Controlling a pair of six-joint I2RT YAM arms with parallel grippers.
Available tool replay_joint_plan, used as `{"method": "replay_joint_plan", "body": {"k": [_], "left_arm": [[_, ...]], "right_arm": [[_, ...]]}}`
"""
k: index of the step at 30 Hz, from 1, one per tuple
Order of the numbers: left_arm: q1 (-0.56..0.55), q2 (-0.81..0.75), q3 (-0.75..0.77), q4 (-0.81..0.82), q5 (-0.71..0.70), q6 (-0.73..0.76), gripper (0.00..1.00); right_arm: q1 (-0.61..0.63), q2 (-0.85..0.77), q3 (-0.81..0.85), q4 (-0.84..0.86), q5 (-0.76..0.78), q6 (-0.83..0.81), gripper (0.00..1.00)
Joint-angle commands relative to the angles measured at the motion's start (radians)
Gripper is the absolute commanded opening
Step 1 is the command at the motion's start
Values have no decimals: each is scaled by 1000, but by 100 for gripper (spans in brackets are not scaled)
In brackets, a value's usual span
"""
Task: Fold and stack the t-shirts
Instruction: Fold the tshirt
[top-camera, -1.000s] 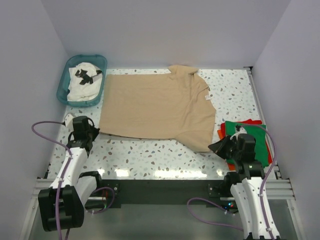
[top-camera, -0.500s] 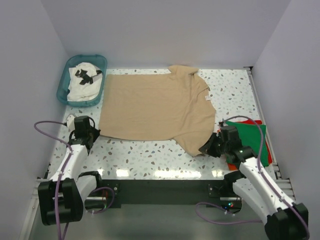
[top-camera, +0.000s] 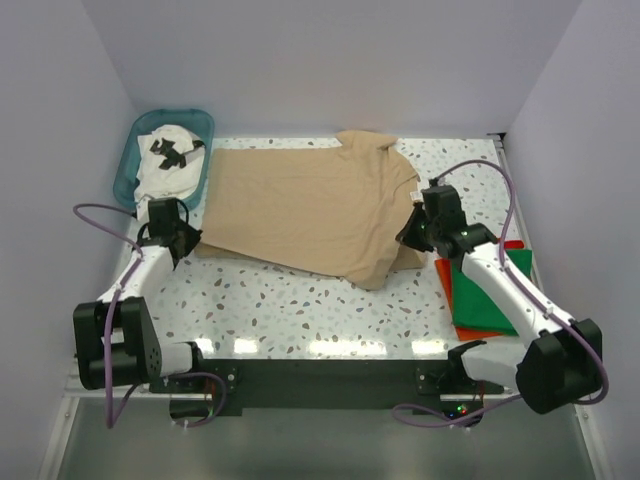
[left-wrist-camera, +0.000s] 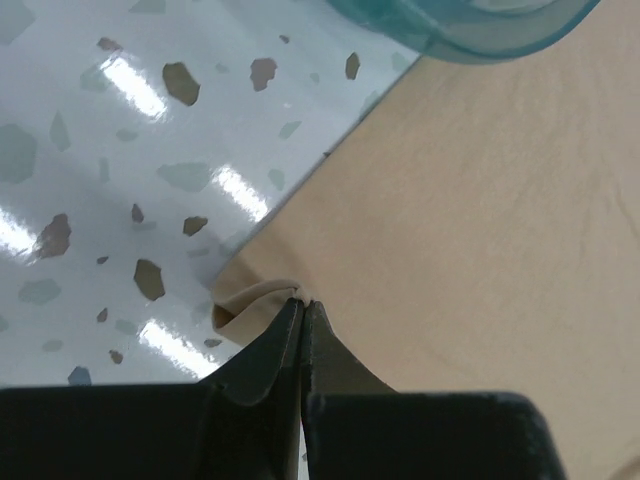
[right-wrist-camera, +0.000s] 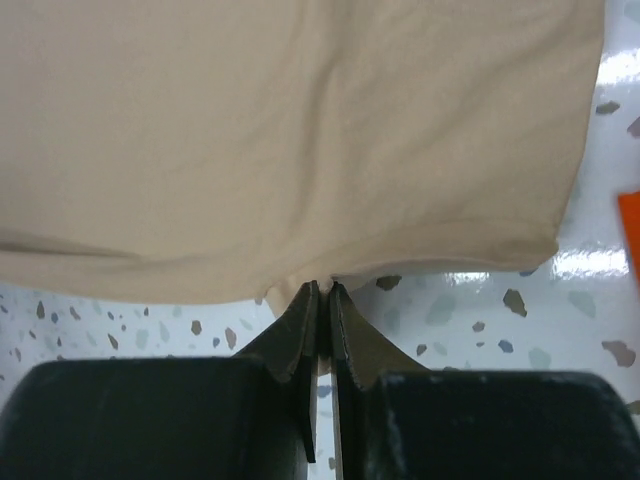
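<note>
The tan t-shirt lies spread across the middle of the speckled table, collar toward the right side, and everything else sits around it. At the shirt's near-left corner the left gripper has its two fingers pressed together on a small puckered fold of the tan hem; the left wrist view shows that corner raised slightly off the tabletop where it is pinched. At the shirt's right side, near the sleeve, the right gripper is likewise clamped on the tan edge, its jaws together with the hem caught between their tips. From above, the cloth at that side is gathered, and the near edge of the shirt runs at a slant from the left corner down toward the right. Just beside the shirt's far-left corner stands the teal basket, holding the white t-shirt with black print bunched inside. To the right of the tan shirt and nearer the arm bases lies the green t-shirt, folded flat, with the red-orange t-shirt showing beneath it along the edge that faces the tan shirt; the right arm reaches over this pile.
</note>
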Motion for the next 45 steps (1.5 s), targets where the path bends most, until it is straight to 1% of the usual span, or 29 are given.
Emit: {"method": "replay_joint_plan", "body": {"k": [1,7,10,16,21,28,39,45], "left_arm": [[-7,66,98,35,6,29,4],[-16,186,215,27,-3,28,4],[-19,233,261,29,-7,24,4],[-19,304,309,35,-14,24,4],[-19,350,333,41,-15,15,4],[-18,380,370,35,-24,12,3],[-18,402,368,47,-29,-3,3],[-18,403,376,58,-30,-9,3]], "right_arm": [[-10,78,93,5,75,-60,0],[-48,199,228,27,71,-86,0],[-86,249,268,42,37,-91,0],[-163,305,311,91,-22,-94,0],[-177,358,352,106,-64,-97,0],[-181,427,440,119,-75,-102,0],[-181,531,599,87,-86,-123,0],[-181,559,635,74,-69,-135,0]]}}
